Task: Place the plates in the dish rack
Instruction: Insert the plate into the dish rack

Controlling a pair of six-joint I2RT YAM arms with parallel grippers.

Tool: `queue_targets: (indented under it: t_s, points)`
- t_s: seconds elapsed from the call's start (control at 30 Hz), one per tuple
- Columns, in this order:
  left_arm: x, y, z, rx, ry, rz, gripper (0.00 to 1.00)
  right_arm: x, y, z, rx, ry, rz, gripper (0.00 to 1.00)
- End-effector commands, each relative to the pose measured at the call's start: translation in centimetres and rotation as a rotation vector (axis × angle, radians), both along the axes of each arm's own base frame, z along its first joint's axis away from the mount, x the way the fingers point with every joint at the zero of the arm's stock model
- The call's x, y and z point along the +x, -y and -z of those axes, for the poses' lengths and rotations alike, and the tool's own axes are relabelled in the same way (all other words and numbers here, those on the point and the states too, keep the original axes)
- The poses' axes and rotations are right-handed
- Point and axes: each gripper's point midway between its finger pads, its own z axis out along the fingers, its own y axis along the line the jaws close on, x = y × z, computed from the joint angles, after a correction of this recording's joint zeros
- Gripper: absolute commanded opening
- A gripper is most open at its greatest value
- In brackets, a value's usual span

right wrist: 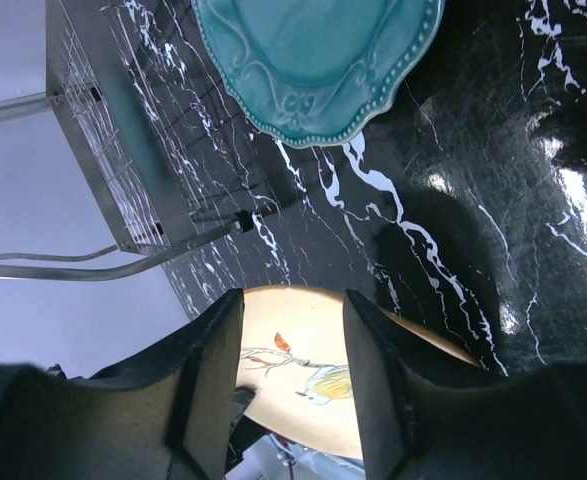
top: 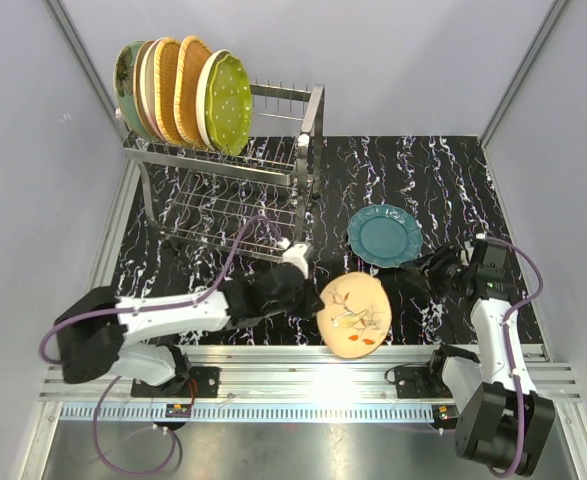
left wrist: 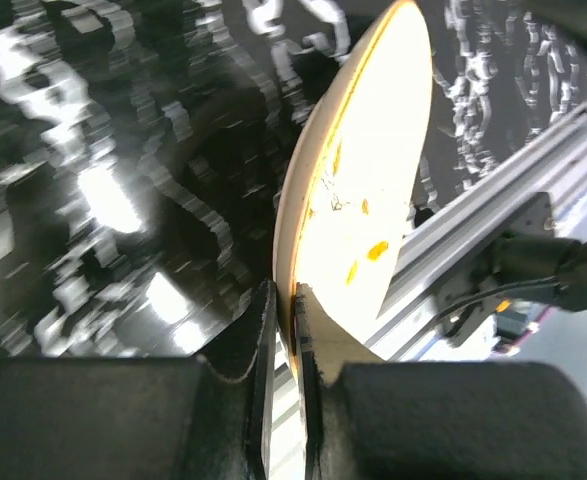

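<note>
Left gripper (left wrist: 285, 335): jaws closed tight on the rim of the beige floral plate (left wrist: 363, 200); the rim is pinched between both fingers (left wrist: 261, 350)
Beige floral plate (top: 355, 315): at 3 o'clock of the left gripper (top: 313, 297) in the top view; its near edge overlaps the metal rail (top: 273, 362) at 6 o'clock of the table (top: 443, 180)
Right gripper (right wrist: 293, 300): jaws apart, gripping nothing; the floral plate (right wrist: 303, 370) shows through the gap beyond the fingertips
Right gripper, top view (top: 418, 275): at 2 o'clock of the floral plate, near but apart from it
Teal plate (top: 384, 235): flat on the black marbled table, at 1 o'clock of the floral plate; unheld
Dish rack (top: 223, 185): at 10 o'clock on the table; silver wire, two tiers
Racked plates (top: 178, 90): upright in the top tier, left end; lime dotted plate (top: 228, 100) rightmost, orange wicker plates (top: 188, 85) beside it
</note>
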Motion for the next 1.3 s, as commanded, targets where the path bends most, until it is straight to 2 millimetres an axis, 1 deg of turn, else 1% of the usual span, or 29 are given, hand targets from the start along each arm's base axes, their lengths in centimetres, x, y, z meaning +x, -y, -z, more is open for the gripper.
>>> queue_targets:
  t_s: [0.0,0.03,0.07,0.1,0.13,0.2,0.23,0.27,0.3,0.33,0.4,0.47,0.5,0.53,0.57,0.73,0.77,0.87,0.97,1.03,1.1,1.17,1.27]
  points:
    - [0.8,-2.8,-1.6,-0.007,0.071,-0.105,0.0,0.5,0.3,-0.8,-0.056,0.074,-0.022,0.5]
    - [0.4,-3.8,-0.5,0.014,0.059,-0.115,0.0,0.2,0.2,-0.1,-0.051,0.06,-0.023,0.5]
    - [0.3,-4.4,-0.9,-0.002,0.066,-0.131,0.0,0.0,0.0,0.3,-0.049,0.05,-0.028,0.5]
    - [0.1,-4.8,-0.8,-0.016,0.05,-0.15,0.0,-0.2,0.1,0.8,-0.059,0.039,-0.029,0.51]
    - [-0.2,-5.6,-0.2,-0.02,0.044,-0.159,0.0,-0.4,0.0,1.3,-0.064,0.023,-0.032,0.51]
    - [-0.4,-6.3,0.4,-0.029,0.026,-0.184,0.0,-0.8,-0.5,2.2,-0.081,-0.004,-0.053,0.53]
    - [-0.8,-6.9,1.1,-0.023,0.02,-0.187,0.0,-1.0,-0.9,2.5,-0.086,-0.015,-0.067,0.53]
    - [-0.8,-6.9,1.2,-0.034,0.019,-0.191,0.0,-1.2,-1.6,2.9,-0.091,-0.026,-0.098,0.54]
    - [-0.8,-7.0,1.3,-0.039,0.012,-0.199,0.0,-1.2,-1.9,3.3,-0.104,-0.037,-0.109,0.54]
    - [-1.0,-7.3,1.9,-0.033,0.006,-0.202,0.0,-1.3,-2.2,3.6,-0.11,-0.049,-0.122,0.54]
    - [-1.1,-7.2,2.2,-0.054,-0.004,-0.209,0.0,-1.5,-3.0,4.7,-0.119,-0.078,-0.16,0.53]
    - [-1.1,-7.0,2.6,-0.082,-0.009,-0.21,0.0,-1.6,-2.8,5.7,-0.132,-0.119,-0.16,0.53]
    - [-1.2,-7.0,2.7,-0.092,-0.013,-0.213,0.0,-1.6,-2.8,6.0,-0.135,-0.126,-0.164,0.52]
    - [-1.4,-7.3,3.7,-0.083,-0.025,-0.217,0.0,-1.6,-2.9,6.2,-0.138,-0.133,-0.17,0.52]
    - [-1.3,-6.9,3.5,-0.108,-0.026,-0.218,0.0,-1.8,-2.9,6.4,-0.142,-0.146,-0.173,0.52]
    - [-1.6,-6.6,5.2,-0.101,-0.063,-0.209,0.0,-2.1,-3.3,6.8,-0.159,-0.154,-0.191,0.51]
    - [-1.8,-6.5,5.3,-0.104,-0.07,-0.206,0.0,-2.7,-4.0,7.2,-0.159,-0.177,-0.225,0.51]
    - [-1.9,-6.4,5.8,-0.133,-0.09,-0.219,0.0,-3.2,-4.6,7.9,-0.156,-0.207,-0.252,0.51]
    - [-2.0,-6.6,6.4,-0.143,-0.098,-0.235,0.07,-3.3,-4.7,8.2,-0.174,-0.219,-0.252,0.52]
    - [-2.0,-6.9,6.9,-0.135,-0.103,-0.243,0.08,-3.4,-4.9,8.2,-0.175,-0.219,-0.256,0.52]
    - [-2.1,-7.1,7.3,-0.133,-0.112,-0.251,0.11,-3.6,-5.1,8.4,-0.182,-0.23,-0.265,0.52]
    - [-2.1,-7.0,7.5,-0.134,-0.116,-0.251,0.11,-3.7,-5.3,8.7,-0.182,-0.24,-0.274,0.52]
    - [-2.1,-6.9,7.7,-0.143,-0.129,-0.257,0.16,-3.8,-5.9,9.0,-0.17,-0.251,-0.285,0.52]
